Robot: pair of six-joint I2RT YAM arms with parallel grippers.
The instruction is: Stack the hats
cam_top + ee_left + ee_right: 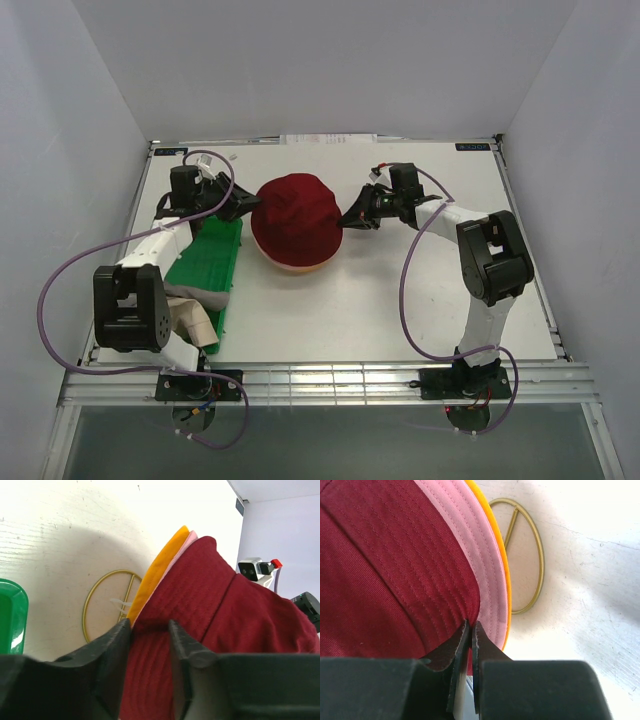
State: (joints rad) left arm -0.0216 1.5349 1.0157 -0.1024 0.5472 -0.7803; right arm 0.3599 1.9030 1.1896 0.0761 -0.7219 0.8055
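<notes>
Top view: the dark red hat [297,222] sits in the middle of the table [420,300], pulled over the pile. The pink and orange hats peek out underneath. The left gripper [243,207] is at its left brim and the right gripper [352,216] at its right, both arms reaching in low.

Left wrist: jaws half apart, straddling a fold of red brim. Can't tell if it's actually pinching.

Right wrist: jaws pressed together on the red brim edge, with the pink hat [467,540] layered below and a gold wire ring [532,555] beside it.

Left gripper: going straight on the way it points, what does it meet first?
The dark red fabric hat: its brim sits between the left gripper's fingers, so advancing would likely push straight into the crown.
</notes>
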